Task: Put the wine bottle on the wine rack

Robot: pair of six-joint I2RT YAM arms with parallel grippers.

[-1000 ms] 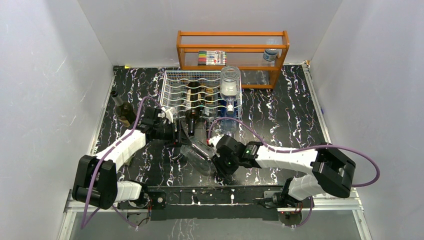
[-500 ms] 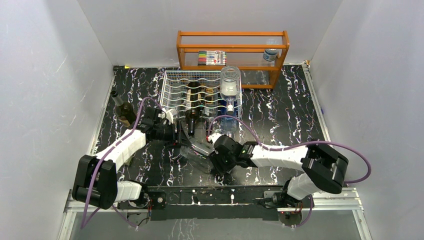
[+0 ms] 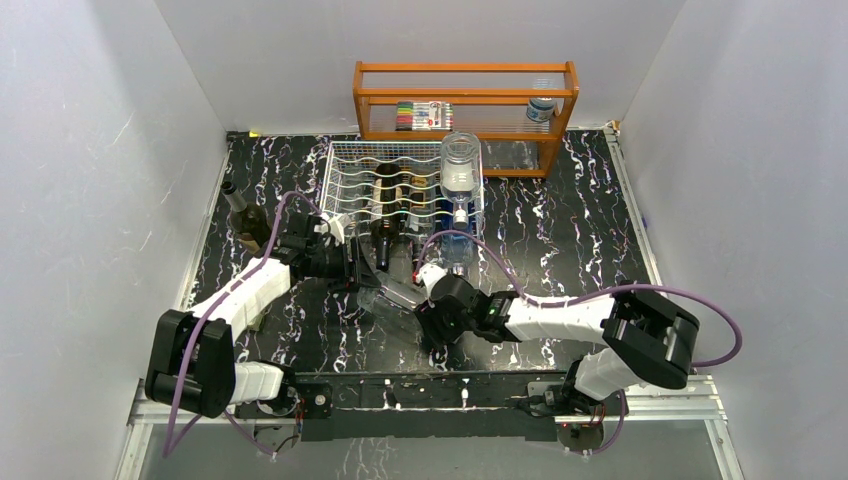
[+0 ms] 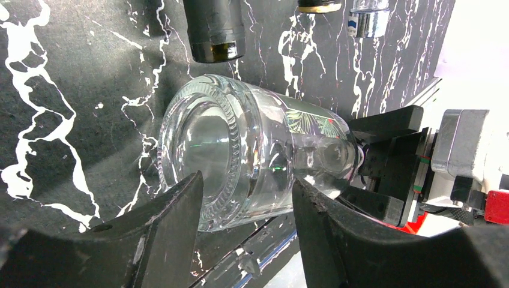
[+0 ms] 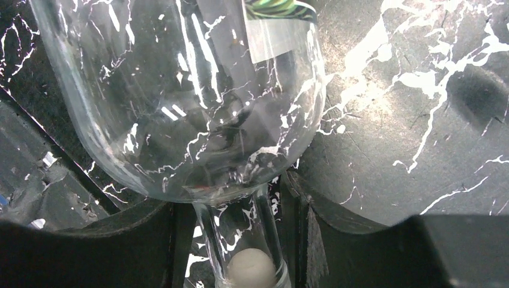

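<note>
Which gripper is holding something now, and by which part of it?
The left gripper is part open near the clear bottle's base end, not holding it. The right gripper straddles its neck; grip unclear.

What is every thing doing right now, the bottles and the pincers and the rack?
Clear wine bottle: on its side between the pincers, not in the rack yet.
Left pincer: part open by the bottle's base, not gripping it.
Right pincer: open, jaws loosely around the bottle's neck.
Wine rack: holding a dark bottle and a clear bottle.
Standing bottle: upright on the table, left of the rack.
</note>
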